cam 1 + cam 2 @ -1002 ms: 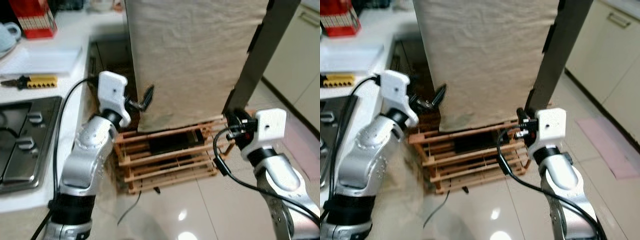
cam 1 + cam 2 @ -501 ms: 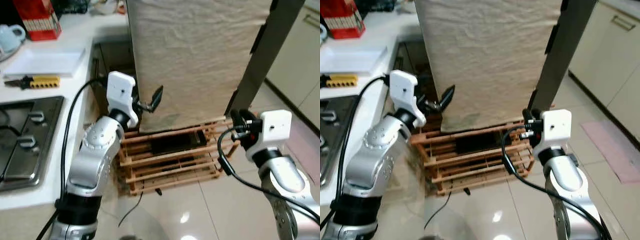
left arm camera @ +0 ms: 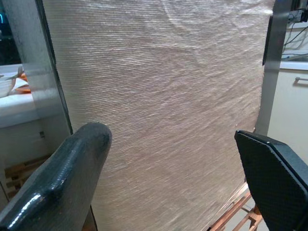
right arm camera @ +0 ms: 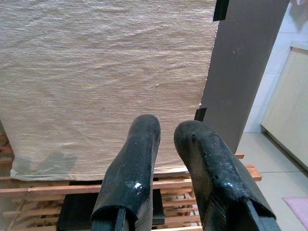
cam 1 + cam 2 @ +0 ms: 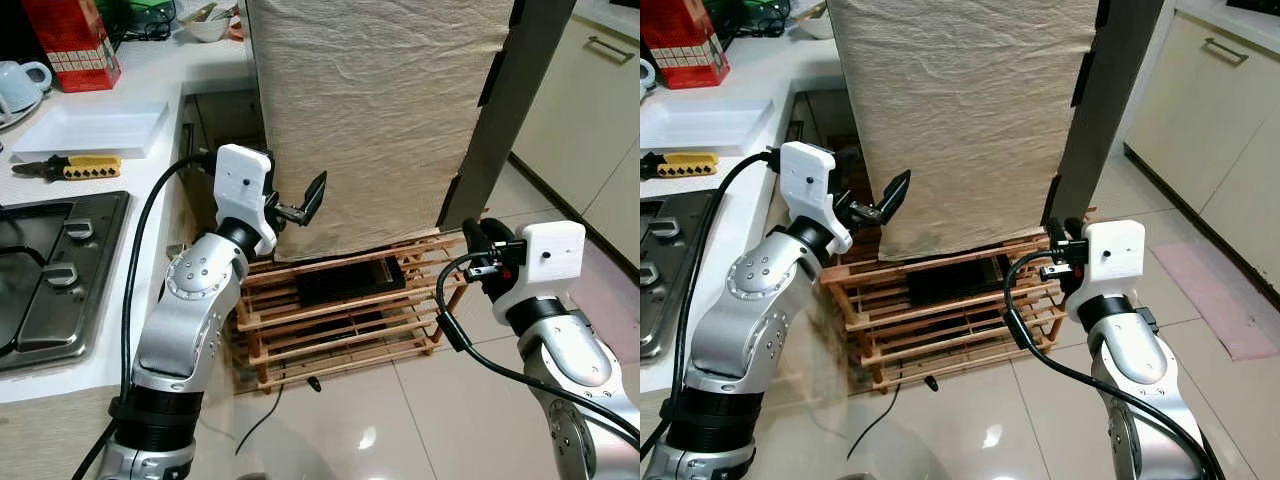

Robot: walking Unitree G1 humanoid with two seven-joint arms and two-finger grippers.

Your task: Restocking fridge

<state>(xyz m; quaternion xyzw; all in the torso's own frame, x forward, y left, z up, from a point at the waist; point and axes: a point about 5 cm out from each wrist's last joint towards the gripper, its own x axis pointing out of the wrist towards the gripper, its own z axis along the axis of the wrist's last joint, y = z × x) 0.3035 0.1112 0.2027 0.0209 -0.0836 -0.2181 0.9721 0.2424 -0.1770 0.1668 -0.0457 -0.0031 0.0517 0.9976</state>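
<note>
The fridge (image 5: 380,110) stands ahead, draped in a beige cloth, with its dark door edge (image 5: 500,110) along the right side. My left gripper (image 5: 300,205) is open, raised beside the cloth's lower left part, and nothing is between its fingers (image 3: 72,183). My right gripper (image 5: 478,245) is shut and empty, held just below and to the right of the door's bottom corner. In the right wrist view its fingertips (image 4: 144,134) point at the cloth and the door edge.
The fridge rests on a wooden pallet (image 5: 340,320) holding a black flat object (image 5: 350,282). On my left runs a counter with a hob (image 5: 50,270), a white tray (image 5: 90,128), a yellow tool (image 5: 70,167) and a red box (image 5: 72,40). Cream cabinets (image 5: 590,110) stand right. A cable (image 5: 270,410) lies on the tiled floor.
The whole view has shifted, so the camera moved. My left gripper has edged a little toward the cloth. The right gripper stays by the door's bottom corner.
</note>
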